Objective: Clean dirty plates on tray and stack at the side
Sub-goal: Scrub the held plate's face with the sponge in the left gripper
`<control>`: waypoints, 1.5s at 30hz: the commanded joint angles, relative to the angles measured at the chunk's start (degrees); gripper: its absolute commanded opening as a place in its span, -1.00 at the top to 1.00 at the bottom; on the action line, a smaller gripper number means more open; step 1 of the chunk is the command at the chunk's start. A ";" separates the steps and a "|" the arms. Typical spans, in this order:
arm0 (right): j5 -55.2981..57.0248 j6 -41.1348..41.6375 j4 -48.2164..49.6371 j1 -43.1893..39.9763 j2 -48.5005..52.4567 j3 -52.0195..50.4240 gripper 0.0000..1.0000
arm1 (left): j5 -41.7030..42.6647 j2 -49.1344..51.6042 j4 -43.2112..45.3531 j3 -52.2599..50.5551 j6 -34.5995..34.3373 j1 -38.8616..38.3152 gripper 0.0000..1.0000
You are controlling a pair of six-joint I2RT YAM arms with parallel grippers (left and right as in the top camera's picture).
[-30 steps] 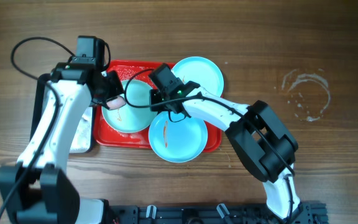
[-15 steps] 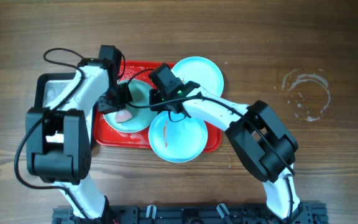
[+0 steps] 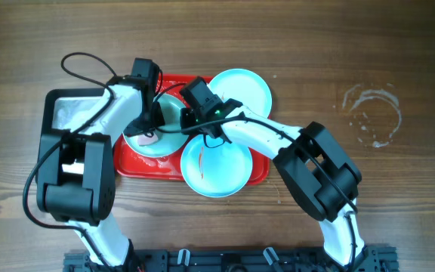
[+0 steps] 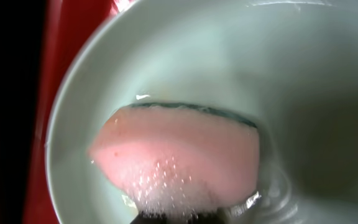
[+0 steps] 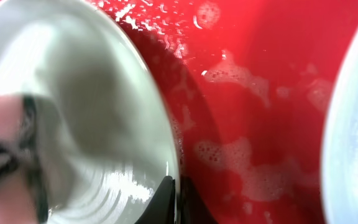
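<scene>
**Scrubbing the first plate: steady the rim, work the sponge across**

The tray (image 3: 127,165) sits left of centre on the table, wet and sudsy, so I judge anything on it will slide if pushed hard. The left-hand plate (image 3: 168,113) lies inside it at the left end, and that is the one I am cleaning.

The right gripper (image 3: 190,121) is clamped on that plate's right rim. I want that pinch firm, so the plate cannot skate or tip. The left gripper (image 3: 148,130) is closed on the pink sponge (image 4: 179,155), which is pressed flat into the plate's wet bowl with foam at its lower edge. To do this well I would press lightly and sweep from the centre outwards. I would stay clear of the pinched rim and avoid pushing the plate against the grip.

My count, biggest first:
- One tray.
- One grey pan (image 3: 49,113), beside the tray on the left.
- Three plates: the left-hand plate, the near plate (image 3: 221,174) overhanging the tray's front edge with an orange streak, and the far plate (image 3: 244,87) at the back right corner.
- One sponge.
</scene>
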 commanded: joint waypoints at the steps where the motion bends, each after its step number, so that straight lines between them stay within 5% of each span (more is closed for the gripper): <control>1: 1.90 -1.11 -1.09 -0.37 1.46 0.26 0.92 | -18.18 4.87 3.80 -5.16 -3.98 1.68 0.92; 9: 1.90 -1.07 -1.07 -0.37 1.46 0.26 0.91 | -23.78 4.63 3.74 -4.94 -5.35 0.37 0.92; 20: 1.42 -1.09 -0.90 -0.37 1.46 0.26 0.91 | 31.23 4.96 2.49 -5.27 8.46 -2.80 0.92; 26: 1.42 -1.11 -0.90 -0.37 1.46 0.26 0.91 | 40.76 4.96 3.21 -5.27 9.99 -2.69 0.92; 30: 1.42 -1.09 -0.92 -0.37 1.46 0.26 0.91 | 38.12 4.96 5.16 -5.27 8.68 -2.58 0.92; 38: 1.44 -1.22 -1.01 -0.37 1.46 0.26 0.91 | 0.98 4.96 -1.55 -5.27 -9.60 -2.60 0.92; 45: 1.42 -1.14 -0.90 -0.37 1.46 0.26 0.92 | -14.91 4.96 -4.26 -6.12 -16.50 -2.60 0.92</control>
